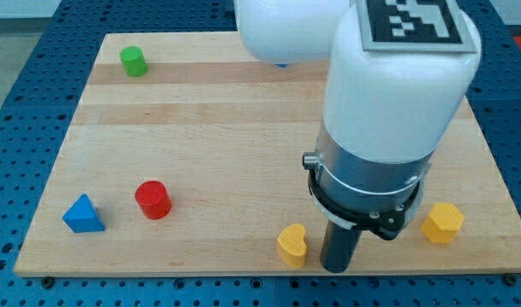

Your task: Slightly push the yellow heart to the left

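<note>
Fingers are not fitted: the arm ends in a dark rod, so nothing can be said to be held or spread. My tip (336,269) is seen at the view's bottom edge of the board, just to the right of the yellow heart, very near it; whether it is touching cannot be told.

Left to right:
- Blue triangle block (83,215) is noted at the view's lower left, near the board's left edge.
- Green cylinder (134,61) is placed at the view's top left, well apart from everything else.
- Red cylinder (153,199) is found just right of the blue triangle block, apart from it.
- Yellow heart (292,245) is located near the view's bottom edge, right of centre, with the rod just beside it.
- Small blue patch (280,63) is glimpsed at the view's top under the white arm body (396,94); its shape cannot be made out.
- Yellow hexagon-like block (442,223) is seen at the view's lower right, beyond the rod, apart from it.

All blocks are rested on the wooden board (226,136), which is laid on a blue perforated table (21,102).
</note>
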Controlling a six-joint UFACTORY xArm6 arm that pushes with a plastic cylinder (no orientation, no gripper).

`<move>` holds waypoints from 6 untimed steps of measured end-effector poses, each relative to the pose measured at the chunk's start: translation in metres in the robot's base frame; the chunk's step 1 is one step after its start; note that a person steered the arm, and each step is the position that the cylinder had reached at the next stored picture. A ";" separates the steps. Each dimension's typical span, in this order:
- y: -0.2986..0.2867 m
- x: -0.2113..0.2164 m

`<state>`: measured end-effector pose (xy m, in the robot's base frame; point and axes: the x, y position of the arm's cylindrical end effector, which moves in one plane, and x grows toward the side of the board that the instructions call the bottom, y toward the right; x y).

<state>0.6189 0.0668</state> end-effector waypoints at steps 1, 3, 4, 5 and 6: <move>-0.015 0.000; -0.126 -0.018; -0.138 -0.081; -0.138 -0.087; -0.138 -0.084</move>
